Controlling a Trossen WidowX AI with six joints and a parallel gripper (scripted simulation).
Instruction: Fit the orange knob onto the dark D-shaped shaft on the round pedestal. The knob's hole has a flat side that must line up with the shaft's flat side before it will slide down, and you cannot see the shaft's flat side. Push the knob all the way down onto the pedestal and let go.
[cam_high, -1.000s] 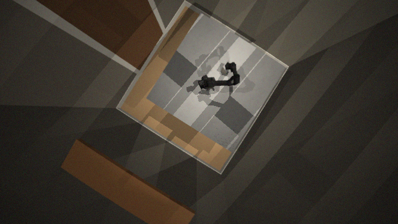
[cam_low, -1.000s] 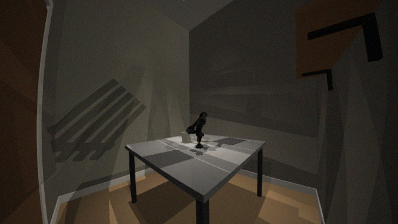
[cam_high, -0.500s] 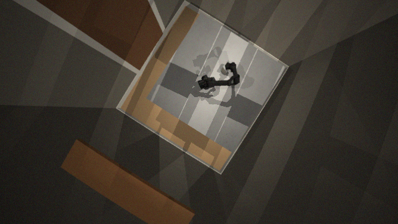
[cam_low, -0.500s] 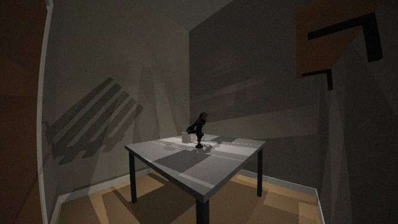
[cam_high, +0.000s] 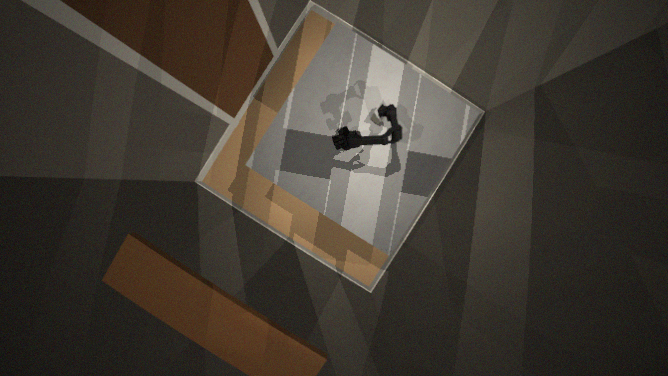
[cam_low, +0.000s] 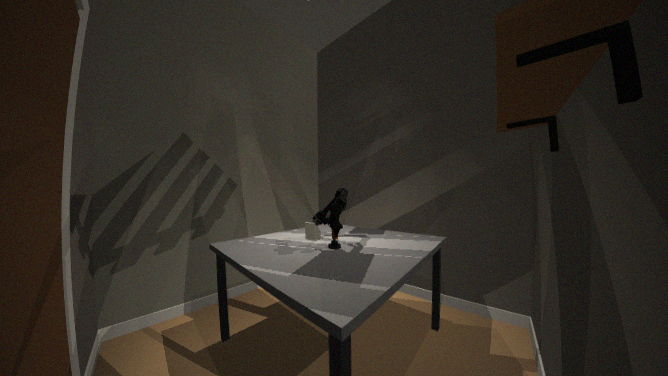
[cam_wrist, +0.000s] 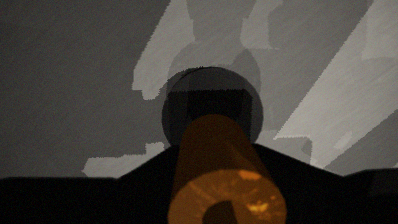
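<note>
The orange knob (cam_wrist: 214, 142) is a long, roughly upright cylinder; in the wrist view its near end shows a dark hole. My gripper (cam_high: 341, 140) (cam_wrist: 214, 151) is shut on the knob, with a dark finger on each side. The dark round pedestal (cam_low: 334, 245) (cam_wrist: 175, 107) stands on the table under the knob. The knob's lower end overlaps the pedestal's middle in the wrist view. The dark shaft is hidden, and I cannot tell whether the knob is around it or only above it. In the top view the arm hides the knob and pedestal.
The grey table (cam_high: 360, 205) (cam_low: 320, 295) carries the arm and crossing bands of light and shadow. A pale upright block (cam_low: 312, 231) stands beside the arm, left of the pedestal in the exterior view. A brown panel (cam_high: 215, 305) lies beyond the table in the top view.
</note>
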